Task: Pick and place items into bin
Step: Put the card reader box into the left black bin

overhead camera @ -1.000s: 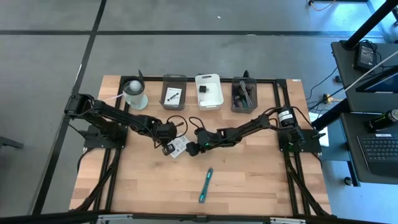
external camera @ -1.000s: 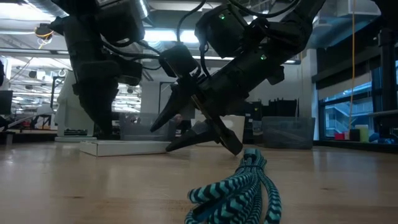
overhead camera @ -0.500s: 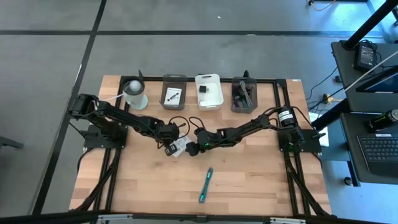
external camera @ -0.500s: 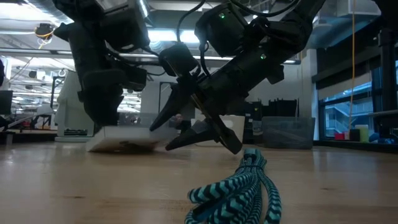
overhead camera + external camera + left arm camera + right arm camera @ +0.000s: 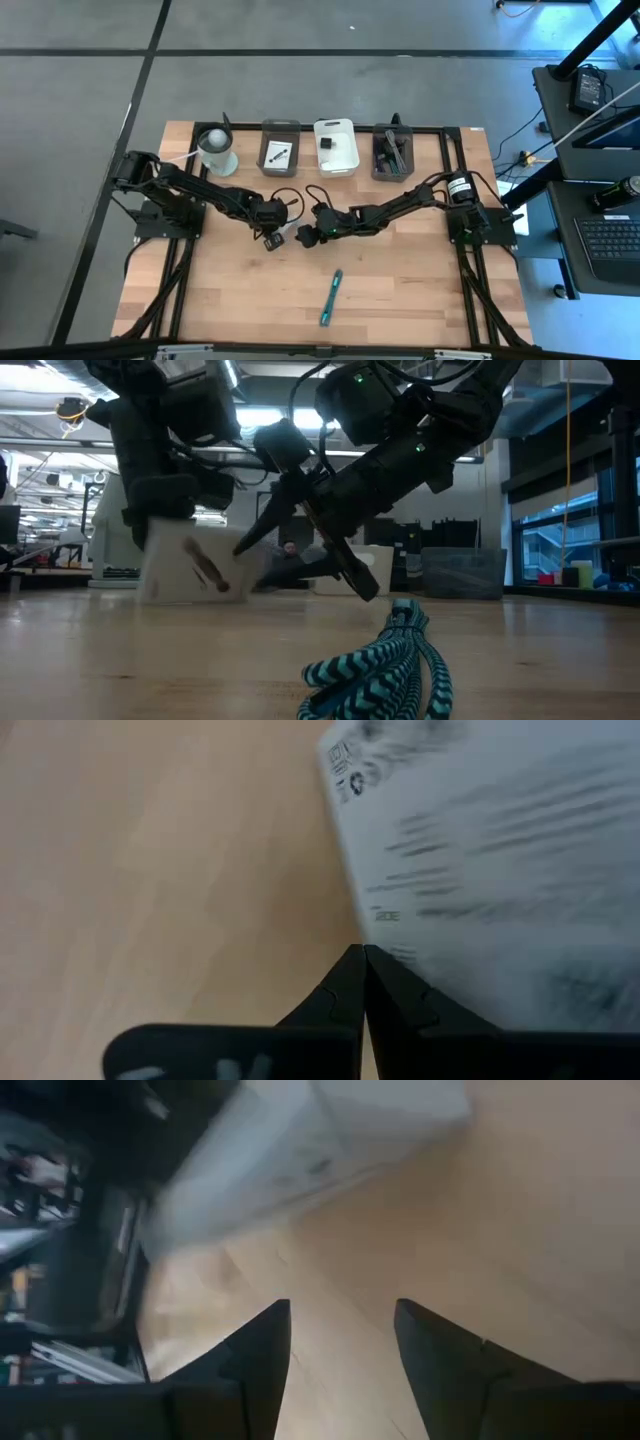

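Left gripper [image 5: 272, 238] near table centre, shut empty against white packet [image 5: 190, 565], which sits tilted w/ lower edge by wood. Right gripper [image 5: 308, 233] just beside, fingers apart, empty.

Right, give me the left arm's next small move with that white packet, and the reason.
Probably tip it up a little more. The left end effector is shut empty against the white packet, which is tilted up off the table, while the open right end effector sits close beside it.
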Robot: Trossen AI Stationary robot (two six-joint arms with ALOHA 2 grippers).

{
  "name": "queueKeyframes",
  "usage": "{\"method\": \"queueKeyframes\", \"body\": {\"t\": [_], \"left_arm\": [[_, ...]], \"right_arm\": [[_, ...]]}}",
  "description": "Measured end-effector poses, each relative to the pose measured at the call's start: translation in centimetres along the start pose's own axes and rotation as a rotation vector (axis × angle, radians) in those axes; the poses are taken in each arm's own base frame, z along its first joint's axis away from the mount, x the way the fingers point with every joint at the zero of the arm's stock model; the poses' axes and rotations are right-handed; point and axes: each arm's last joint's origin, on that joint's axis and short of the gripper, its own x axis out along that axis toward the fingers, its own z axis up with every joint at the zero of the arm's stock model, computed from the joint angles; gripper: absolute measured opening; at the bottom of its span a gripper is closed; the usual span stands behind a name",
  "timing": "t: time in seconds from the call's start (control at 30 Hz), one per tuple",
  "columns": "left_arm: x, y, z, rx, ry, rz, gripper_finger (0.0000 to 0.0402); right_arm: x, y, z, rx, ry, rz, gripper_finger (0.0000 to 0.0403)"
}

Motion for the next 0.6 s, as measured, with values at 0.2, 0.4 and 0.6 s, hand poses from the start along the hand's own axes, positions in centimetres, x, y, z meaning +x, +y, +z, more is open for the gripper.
{"method": "queueKeyframes", "body": {"t": [0.2, 0.4, 0.6], "left_arm": [[0.09, 0.09, -0.18, 0.000, 0.016, 0.006, 0.0002], [0.08, 0.08, -0.15, -0.001, 0.013, 0.005, 0.0003], [0.07, 0.07, -0.13, -0.001, 0.010, 0.005, 0.0002]], "right_arm": [[-0.01, 0.27, 0.09, 0.047, -0.003, 0.027, 0.0184], [-0.04, 0.26, 0.26, 0.033, 0.046, 0.043, 0.0184], [-0.10, 0.34, 0.51, 0.065, -0.007, 0.036, 0.0184]]}}
